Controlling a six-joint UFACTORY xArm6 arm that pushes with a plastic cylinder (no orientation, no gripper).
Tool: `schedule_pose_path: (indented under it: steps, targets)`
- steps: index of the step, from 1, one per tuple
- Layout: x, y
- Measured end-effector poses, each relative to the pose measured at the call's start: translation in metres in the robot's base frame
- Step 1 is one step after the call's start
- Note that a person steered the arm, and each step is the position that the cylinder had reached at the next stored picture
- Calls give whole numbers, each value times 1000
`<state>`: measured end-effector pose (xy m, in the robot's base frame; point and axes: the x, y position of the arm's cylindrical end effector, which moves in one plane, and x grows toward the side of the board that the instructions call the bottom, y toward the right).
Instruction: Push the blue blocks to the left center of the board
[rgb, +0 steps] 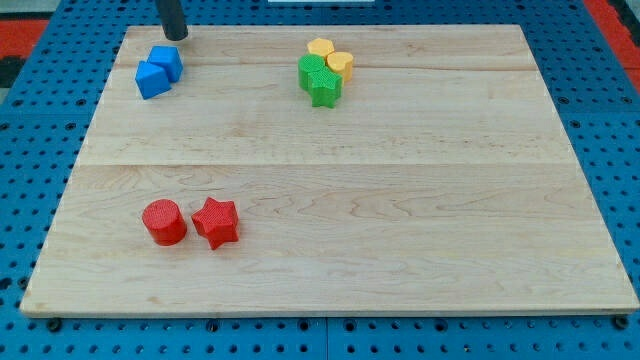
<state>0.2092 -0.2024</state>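
Evidently the two blue blocks (158, 72), light, rigid and touching, will slide easily if my tip (176, 37), a bare rod with no hand to open or hold, pushes from their top side.

A lab bench: wooden board (330, 170) on blue perforated mounting plate (40, 120).

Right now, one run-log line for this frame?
my tip: just above-right of blue blocks | blues: top-left, touching | not yet left center
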Motion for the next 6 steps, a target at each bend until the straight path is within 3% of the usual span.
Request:
schedule_pose_path:
  steps: [6]
  targets:
    - [51,25]
